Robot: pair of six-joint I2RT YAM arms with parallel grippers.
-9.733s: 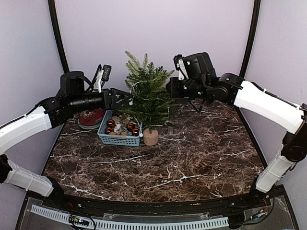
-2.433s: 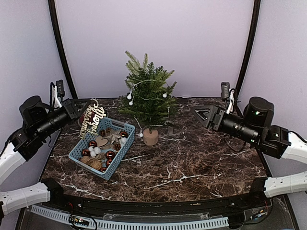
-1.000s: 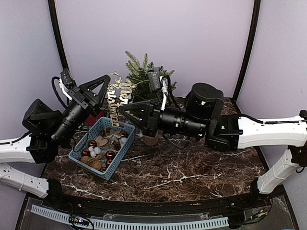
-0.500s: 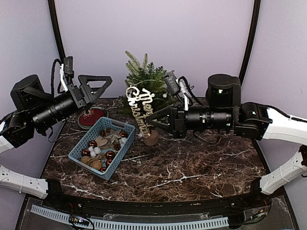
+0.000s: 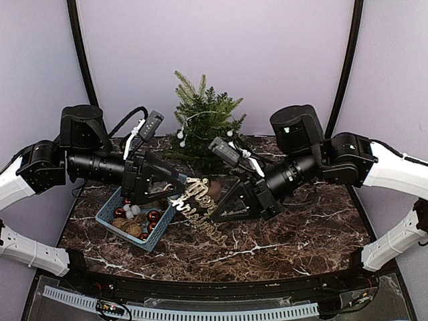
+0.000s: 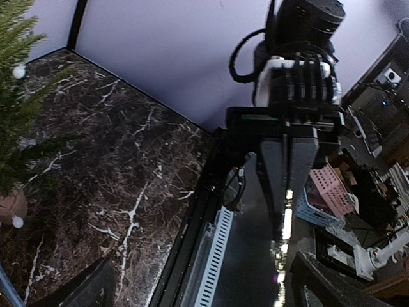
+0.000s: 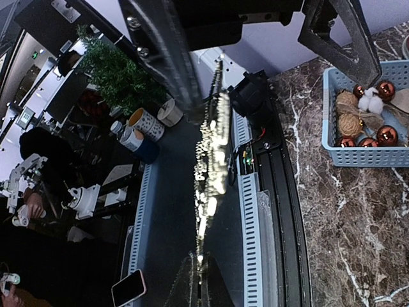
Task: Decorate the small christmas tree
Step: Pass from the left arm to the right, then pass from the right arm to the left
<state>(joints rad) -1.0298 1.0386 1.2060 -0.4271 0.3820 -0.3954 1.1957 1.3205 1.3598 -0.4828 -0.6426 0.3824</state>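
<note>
One "Merry Christmas" sign (image 5: pixel 195 215), in right pincer (image 5: pixel 215 208)

The tree (image 5: pixel 204 130) stands upright in the upper middle of the top view, a bushy green fir with its tip pointing up and a few small white balls (image 5: pixel 180 134) hung among its branches. In the left wrist view its needles fill the left edge, and its pale base (image 6: pixel 9 206) sits low on that edge.

The gold sign (image 5: pixel 200 207) and the left arm (image 5: pixel 100 164) partly hide the small christmas tree's (image 5: pixel 204 127) base and the blue basket (image 5: pixel 107 215).
</note>
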